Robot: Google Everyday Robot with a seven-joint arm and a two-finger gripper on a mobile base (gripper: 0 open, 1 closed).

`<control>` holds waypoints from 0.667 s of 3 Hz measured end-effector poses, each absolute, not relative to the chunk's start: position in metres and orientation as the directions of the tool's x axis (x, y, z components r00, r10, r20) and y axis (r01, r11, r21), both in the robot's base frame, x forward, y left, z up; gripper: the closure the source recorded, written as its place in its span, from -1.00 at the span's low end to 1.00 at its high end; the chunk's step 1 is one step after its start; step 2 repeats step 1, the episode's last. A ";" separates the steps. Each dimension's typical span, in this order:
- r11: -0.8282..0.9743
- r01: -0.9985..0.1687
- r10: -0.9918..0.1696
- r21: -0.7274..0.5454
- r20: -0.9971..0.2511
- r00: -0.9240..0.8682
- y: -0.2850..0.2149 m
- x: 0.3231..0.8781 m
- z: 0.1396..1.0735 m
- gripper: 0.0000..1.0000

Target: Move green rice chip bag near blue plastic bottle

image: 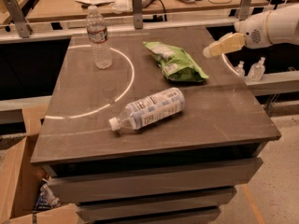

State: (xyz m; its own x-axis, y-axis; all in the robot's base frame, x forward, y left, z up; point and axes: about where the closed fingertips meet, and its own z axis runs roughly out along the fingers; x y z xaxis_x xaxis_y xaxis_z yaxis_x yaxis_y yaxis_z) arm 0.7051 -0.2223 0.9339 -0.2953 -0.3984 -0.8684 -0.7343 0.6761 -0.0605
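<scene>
The green rice chip bag lies flat on the grey table top, right of centre toward the back. The blue plastic bottle, with a white cap and pale blue-and-white label, lies on its side in front of the bag, cap pointing left. My gripper hangs at the end of the white arm at the right, above the table's right part, just right of the bag and apart from it. It holds nothing.
A slim clear water bottle stands upright at the back left. Two small bottles stand on a ledge beyond the right edge. A cardboard box sits on the floor at left. Metal posts line the back.
</scene>
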 end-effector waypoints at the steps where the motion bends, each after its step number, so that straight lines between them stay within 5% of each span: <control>1: 0.676 -0.735 -0.398 -0.060 -0.868 -0.295 -0.222 0.705 0.934 -1.00; 2: 0.676 -0.735 -0.398 -0.060 -0.868 -0.295 -0.222 0.705 0.934 -1.00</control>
